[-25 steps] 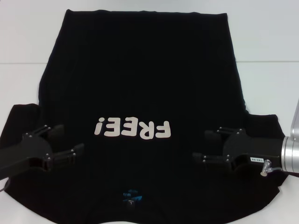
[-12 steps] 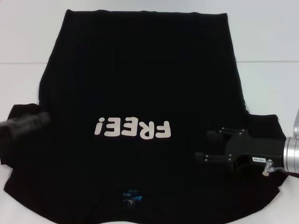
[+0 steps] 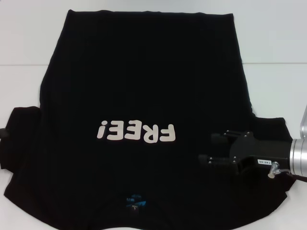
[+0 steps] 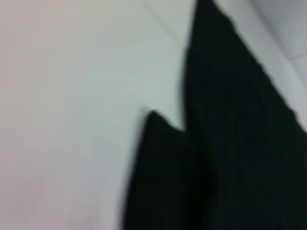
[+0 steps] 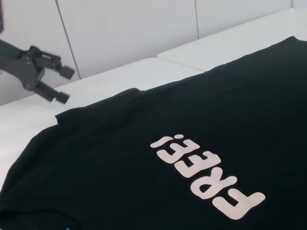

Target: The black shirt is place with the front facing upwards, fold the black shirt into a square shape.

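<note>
One garment: the black shirt [image 3: 144, 96], spread flat and front up on the white table [image 3: 278, 38], collar and small blue neck label [image 3: 133, 210] at the near edge, hem at the far edge. The pale letters "FREE!" [image 3: 135, 132] read upside down from the head view.

Edges: far hem lies straight across the table; both side seams run down and outward to the sleeves. The left-side sleeve [image 3: 19, 139] lies flat with its outer edge close to the table's left margin. The right-side sleeve spreads beneath the right gripper.

Right gripper [image 3: 213, 147]: low over the shirt's right-side sleeve area, fingers pointing inward toward the lettering, jaws parted with a clear gap and nothing between them. Whether the lower finger touches the cloth is hard to tell from above.

Left gripper [image 5: 62, 85]: off the shirt, raised above bare table beyond the left-side sleeve, seen only from the right wrist view; its two fingers stand apart, holding nothing.

Open room: bare white table on both sides of the shirt body beyond the sleeves, and a strip beyond the far hem. A table seam [image 3: 273, 63] crosses behind the shirt.
</note>
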Motion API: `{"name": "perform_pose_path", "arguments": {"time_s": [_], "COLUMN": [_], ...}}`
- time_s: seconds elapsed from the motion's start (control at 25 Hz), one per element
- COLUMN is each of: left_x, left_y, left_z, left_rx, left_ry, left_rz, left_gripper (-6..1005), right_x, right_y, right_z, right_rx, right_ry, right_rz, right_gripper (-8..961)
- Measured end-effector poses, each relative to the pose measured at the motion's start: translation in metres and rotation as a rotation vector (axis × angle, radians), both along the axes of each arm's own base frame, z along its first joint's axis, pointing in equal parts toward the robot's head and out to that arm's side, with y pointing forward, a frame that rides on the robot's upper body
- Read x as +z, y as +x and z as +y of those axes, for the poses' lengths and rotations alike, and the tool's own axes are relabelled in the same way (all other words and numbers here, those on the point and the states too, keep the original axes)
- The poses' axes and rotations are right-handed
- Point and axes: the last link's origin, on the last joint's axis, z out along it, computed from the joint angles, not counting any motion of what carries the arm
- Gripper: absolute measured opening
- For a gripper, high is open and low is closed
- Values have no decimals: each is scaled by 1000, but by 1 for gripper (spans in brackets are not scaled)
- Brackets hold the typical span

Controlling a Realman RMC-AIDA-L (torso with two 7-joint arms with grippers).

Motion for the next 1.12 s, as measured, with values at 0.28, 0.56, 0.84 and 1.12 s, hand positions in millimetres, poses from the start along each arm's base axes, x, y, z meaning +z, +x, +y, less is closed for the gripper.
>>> {"name": "perform_pose_path", "arguments": {"time_s": [0.28, 0.56, 0.84, 1.12], "left_x": [7, 1, -3, -10], "left_y": [-6, -11, -11, -8], "left_z": [-3, -1, 0, 3], "left_rx": [82, 129, 132, 126], "left_ry": [-4, -18, -18, -41], "left_rz": [-25, -6, -14, -27], "left_gripper": [920, 919, 920, 920], "right_x": [2, 2, 2, 2], "right_y": [-2, -5, -6, -5], "right_z": [2, 4, 5, 5], "right_rx": [-8, -10, -10, -13], "right_ry": [0, -5, -2, -1], "right_rz": [7, 11, 9, 10], "right_gripper": [816, 812, 809, 806]}}
